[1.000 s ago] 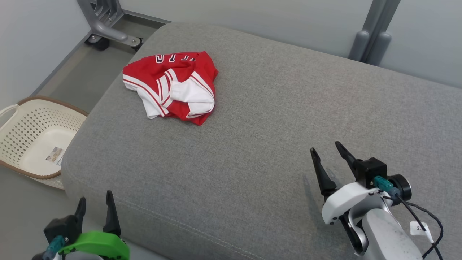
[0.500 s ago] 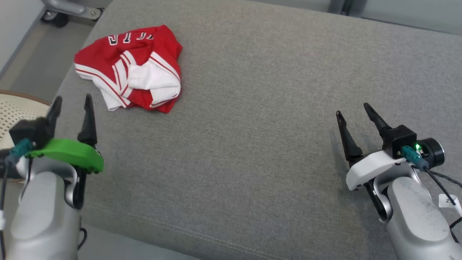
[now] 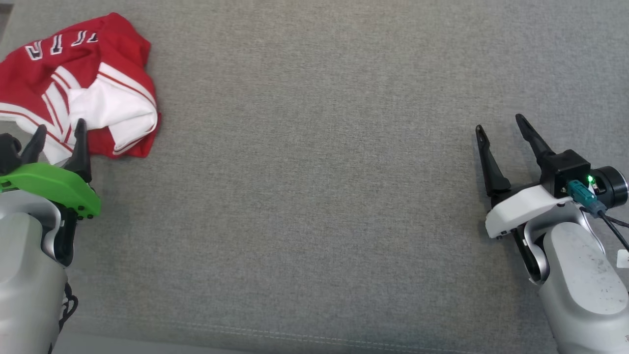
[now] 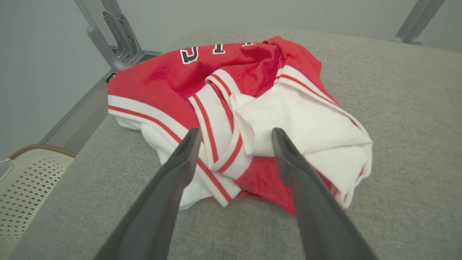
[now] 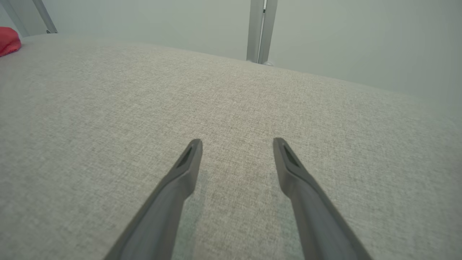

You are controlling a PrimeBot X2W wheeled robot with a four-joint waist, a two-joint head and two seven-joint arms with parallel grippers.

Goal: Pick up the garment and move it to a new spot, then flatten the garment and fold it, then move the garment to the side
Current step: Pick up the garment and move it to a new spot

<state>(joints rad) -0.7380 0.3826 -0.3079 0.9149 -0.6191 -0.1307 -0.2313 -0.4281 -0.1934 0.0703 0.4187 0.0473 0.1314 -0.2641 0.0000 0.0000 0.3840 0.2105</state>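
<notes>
The garment point(image 3: 83, 83) is a crumpled red jersey with white panels, red-and-white stripes and lettering, bunched up at the far left of the grey cushion point(image 3: 314, 196). My left gripper point(image 3: 59, 129) stands open just short of the heap's near edge. In the left wrist view the garment point(image 4: 252, 108) lies right ahead of the open left gripper point(image 4: 234, 131), nothing between the fingers. My right gripper point(image 3: 497, 122) hovers open over bare cushion at the right, far from the garment. The right wrist view has the right gripper point(image 5: 236, 141) open and a red scrap of the garment point(image 5: 8, 41) at far left.
A cream perforated laundry basket point(image 4: 21, 180) with a brown rim sits on the floor beside the cushion's left end. Grey metal frame legs point(image 4: 112, 43) stand behind the garment, and a grey post point(image 5: 260, 30) rises beyond the cushion against a pale wall.
The head camera has tilted down and swung, so the whole picture shifted. My left arm has reached forward up to the garment's near edge. Both grippers stay open.
</notes>
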